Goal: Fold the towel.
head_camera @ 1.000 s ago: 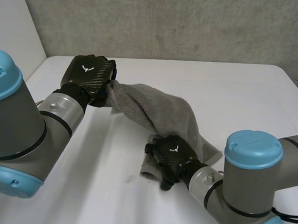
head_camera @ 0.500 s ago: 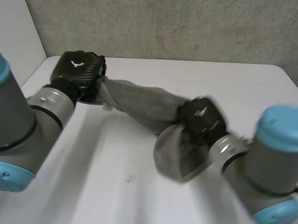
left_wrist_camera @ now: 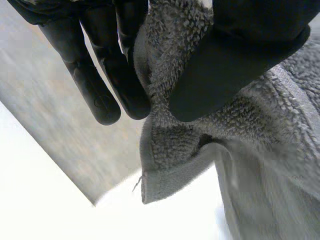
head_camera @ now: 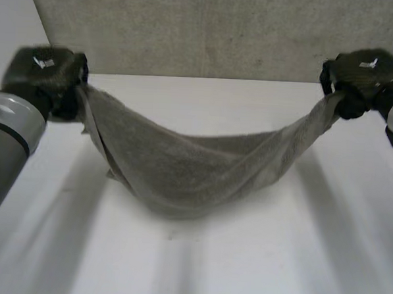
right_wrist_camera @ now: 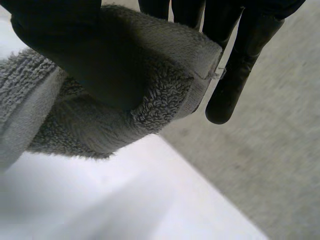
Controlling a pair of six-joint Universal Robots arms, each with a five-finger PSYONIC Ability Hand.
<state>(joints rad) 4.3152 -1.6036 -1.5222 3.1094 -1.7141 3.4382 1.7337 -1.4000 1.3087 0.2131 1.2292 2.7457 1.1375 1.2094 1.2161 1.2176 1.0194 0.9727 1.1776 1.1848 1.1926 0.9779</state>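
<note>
- My left hand (head_camera: pixel 43 75) is raised at the far left of the bench (head_camera: pixel 256 269), pinching one end of the grey towel (head_camera: pixel 189 169).
- In the left wrist view my thumb (left_wrist_camera: pixel 235 70) presses the terry cloth against my fingers (left_wrist_camera: pixel 120 75). A hemmed corner pokes out just past the fingertips.
- My right hand (head_camera: pixel 360 75) is raised at the far right, clamped on the opposite end of the towel.
- In the right wrist view my thumb (right_wrist_camera: pixel 75 55) bears down on a bunched, hemmed edge and my fingers (right_wrist_camera: pixel 245 65) sit behind it, so that hand grips cloth as well.
- The towel hangs between my two hands in a slack curve, its ends lifted and well apart.
- Its sagging middle is lowest near the centre of the bench. I cannot tell whether it touches the surface or hangs just above it.
- A grey wall (head_camera: pixel 209 29) runs behind the bench's far edge.
</note>
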